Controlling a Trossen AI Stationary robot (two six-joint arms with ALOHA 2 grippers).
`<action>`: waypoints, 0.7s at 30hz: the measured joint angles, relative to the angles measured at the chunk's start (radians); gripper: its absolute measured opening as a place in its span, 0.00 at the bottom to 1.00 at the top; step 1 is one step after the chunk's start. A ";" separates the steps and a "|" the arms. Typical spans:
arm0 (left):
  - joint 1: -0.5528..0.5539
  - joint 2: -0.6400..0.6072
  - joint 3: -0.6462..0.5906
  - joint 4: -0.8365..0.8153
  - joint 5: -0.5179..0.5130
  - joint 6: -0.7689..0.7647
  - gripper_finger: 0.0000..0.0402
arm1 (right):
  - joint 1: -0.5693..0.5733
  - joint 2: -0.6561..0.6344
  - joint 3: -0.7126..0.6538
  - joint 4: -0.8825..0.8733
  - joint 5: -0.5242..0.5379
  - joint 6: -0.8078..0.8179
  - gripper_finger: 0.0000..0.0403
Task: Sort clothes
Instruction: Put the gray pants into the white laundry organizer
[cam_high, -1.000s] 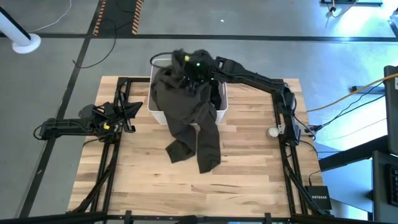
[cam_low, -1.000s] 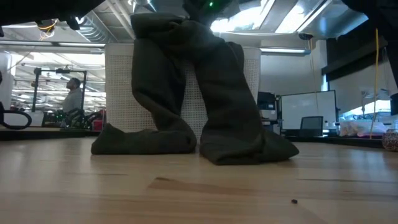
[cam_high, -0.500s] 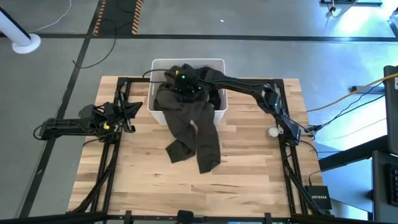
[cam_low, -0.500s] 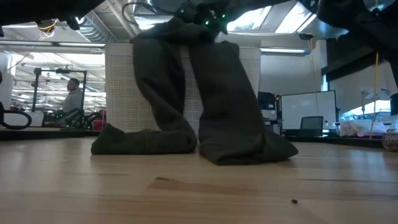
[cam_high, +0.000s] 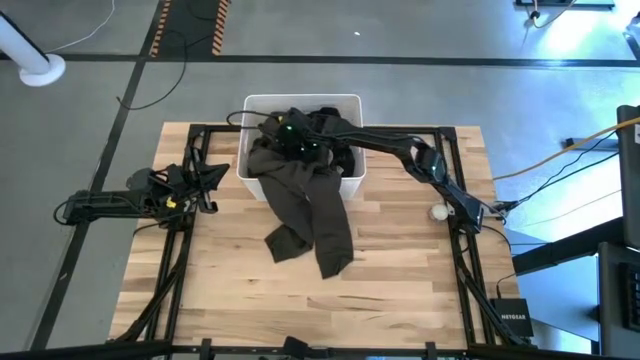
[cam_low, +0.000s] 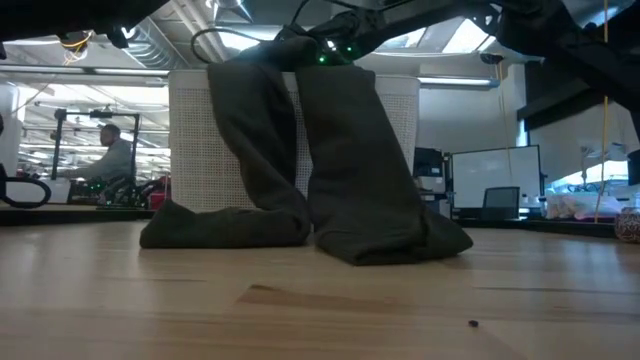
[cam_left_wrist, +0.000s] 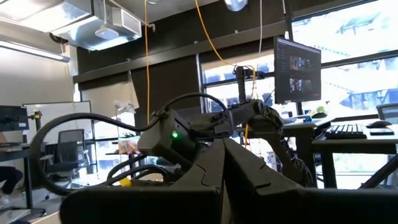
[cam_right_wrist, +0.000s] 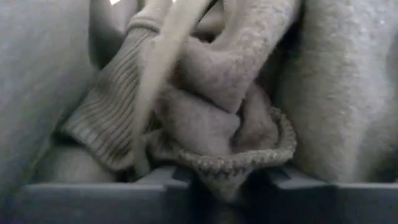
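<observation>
A dark olive-green garment (cam_high: 310, 215) hangs from my right gripper (cam_high: 297, 138) over the front wall of the white bin (cam_high: 300, 99). Its two lower ends (cam_low: 300, 225) lie bunched on the wooden table. My right gripper is opening at the garment's upper part above the bin; it also shows in the low view (cam_low: 325, 50). More dark clothes (cam_high: 335, 118) lie in the bin. My left gripper (cam_high: 205, 190) is shut and empty, resting at the table's left edge. My right gripper has a bunch of folded fabric (cam_right_wrist: 217, 158) between its two fingers, several layers, beside a ribbed cuff (cam_right_wrist: 106, 118) and a pale cord (cam_right_wrist: 158, 74). It comes from above. The garment hangs below it, fairly slack, draped over the bin's front wall, its lower ends on the table.
The white perforated bin (cam_low: 200, 130) stands at the table's far middle. A small white round object (cam_high: 438, 211) lies near the right arm's base. Bare wood (cam_high: 400, 270) shows at the front. A person (cam_low: 110, 160) sits in the room behind.
My right gripper has gone down toward the bin and a little toward the table's front, now opening at the olive garment. The garment's upper part has sunk and sagged over the bin's front wall; its lower ends have stayed on the table.
</observation>
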 joint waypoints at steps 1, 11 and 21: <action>0.000 0.000 0.000 0.000 0.000 0.000 0.00 | 0.000 0.001 0.014 -0.012 -0.003 0.011 0.25; 0.000 0.000 0.000 -0.002 0.000 -0.006 0.00 | 0.000 -0.052 0.138 -0.091 0.012 0.026 0.43; 0.000 0.000 0.000 -0.009 0.000 -0.006 0.00 | 0.000 -0.213 0.141 -0.186 0.061 0.029 0.46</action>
